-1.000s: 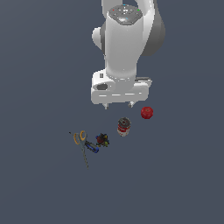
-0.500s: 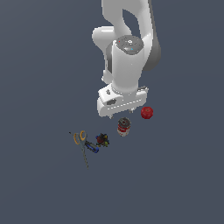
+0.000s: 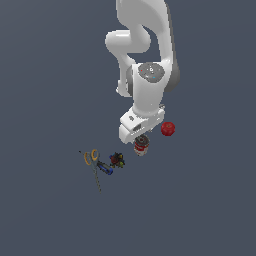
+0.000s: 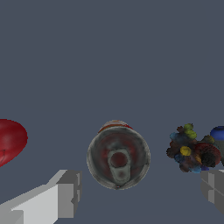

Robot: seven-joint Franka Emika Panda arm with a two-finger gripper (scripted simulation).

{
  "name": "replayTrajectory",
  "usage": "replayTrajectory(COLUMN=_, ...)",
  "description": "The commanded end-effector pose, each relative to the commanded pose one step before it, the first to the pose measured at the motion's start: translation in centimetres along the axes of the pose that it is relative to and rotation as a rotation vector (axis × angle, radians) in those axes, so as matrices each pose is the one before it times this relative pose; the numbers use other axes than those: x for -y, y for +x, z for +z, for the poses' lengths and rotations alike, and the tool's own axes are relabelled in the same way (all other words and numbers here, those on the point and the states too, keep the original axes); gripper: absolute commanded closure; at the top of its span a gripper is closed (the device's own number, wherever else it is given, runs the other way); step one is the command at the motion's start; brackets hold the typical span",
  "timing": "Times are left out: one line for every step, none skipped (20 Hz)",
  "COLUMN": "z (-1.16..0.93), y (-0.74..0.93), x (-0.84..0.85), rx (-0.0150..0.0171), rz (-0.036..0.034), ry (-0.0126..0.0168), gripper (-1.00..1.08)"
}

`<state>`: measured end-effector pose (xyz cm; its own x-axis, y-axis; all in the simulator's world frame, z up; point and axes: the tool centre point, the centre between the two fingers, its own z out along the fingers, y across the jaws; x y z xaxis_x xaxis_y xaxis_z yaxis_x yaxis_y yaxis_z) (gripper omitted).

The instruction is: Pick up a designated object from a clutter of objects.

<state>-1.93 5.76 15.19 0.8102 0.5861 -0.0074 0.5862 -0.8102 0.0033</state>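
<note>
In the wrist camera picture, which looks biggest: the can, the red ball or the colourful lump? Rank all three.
1. The can looks largest, though it sits nearest the camera.
2. The multicoloured lump.
The red ball is cut off by the picture's edge, so I cannot rank it.

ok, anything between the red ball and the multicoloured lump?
Yes: the red-and-white can sits between the red ball and the multicoloured lump, clearest in the wrist view, bracketed by the open gripper.

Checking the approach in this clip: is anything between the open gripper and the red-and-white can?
Nothing visible. In the wrist view the can sits in the gap between the two fingers, with bare floor around it. The red ball and the multicoloured lump lie off to either side, apart from it.
</note>
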Motion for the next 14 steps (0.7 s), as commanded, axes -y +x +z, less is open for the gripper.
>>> replayTrajectory(z=0.920, y=-0.065, x=0.444, rx=-0.00310, rz=-0.05011, ry=0.00043, gripper=-0.92)
replayTrajectory(z=0.293, y=-0.021, x=0.151, rx=-0.00079, rz=-0.01552, ry=0.00038, gripper=-0.92)
replayTrajectory(z=0.261, y=-0.018, x=0.137, rx=-0.00074, rz=-0.01389, ry=0.00037, gripper=-0.92)
replayTrajectory(z=0.229, y=-0.016, x=0.123, rx=-0.00068, rz=-0.01225, ry=0.00034, gripper=-0.92)
replayTrajectory(z=0.197, y=-0.013, x=0.108, rx=-0.00061, rz=-0.01063, ry=0.00031, gripper=-0.92)
replayTrajectory(z=0.166, y=-0.011, x=0.092, rx=-0.00053, rz=-0.00898, ry=0.00027, gripper=-0.92)
replayTrajectory(z=0.136, y=-0.008, x=0.076, rx=-0.00044, rz=-0.00736, ry=0.00023, gripper=-0.92)
replayTrajectory(z=0.105, y=-0.006, x=0.059, rx=-0.00035, rz=-0.00572, ry=0.00018, gripper=-0.92)
replayTrajectory(z=0.075, y=-0.005, x=0.042, rx=-0.00025, rz=-0.00408, ry=0.00013, gripper=-0.92)
replayTrajectory(z=0.045, y=-0.002, x=0.027, rx=-0.00015, rz=-0.00248, ry=0.00008, gripper=-0.92)
replayTrajectory(z=0.015, y=-0.005, x=0.003, rx=-0.00004, rz=-0.00069, ry=0.00002, gripper=-0.92)
replayTrajectory(z=-0.066, y=-0.004, x=-0.031, rx=0.00084, rz=0.00500, ry=0.00030, gripper=-0.92)
replayTrajectory(z=0.029, y=-0.002, x=0.000, rx=0.00000, rz=0.00000, ry=0.00000, gripper=-0.92)
replayTrajectory(z=0.088, y=-0.005, x=-0.001, rx=0.00000, rz=0.00000, ry=0.00000, gripper=-0.92)
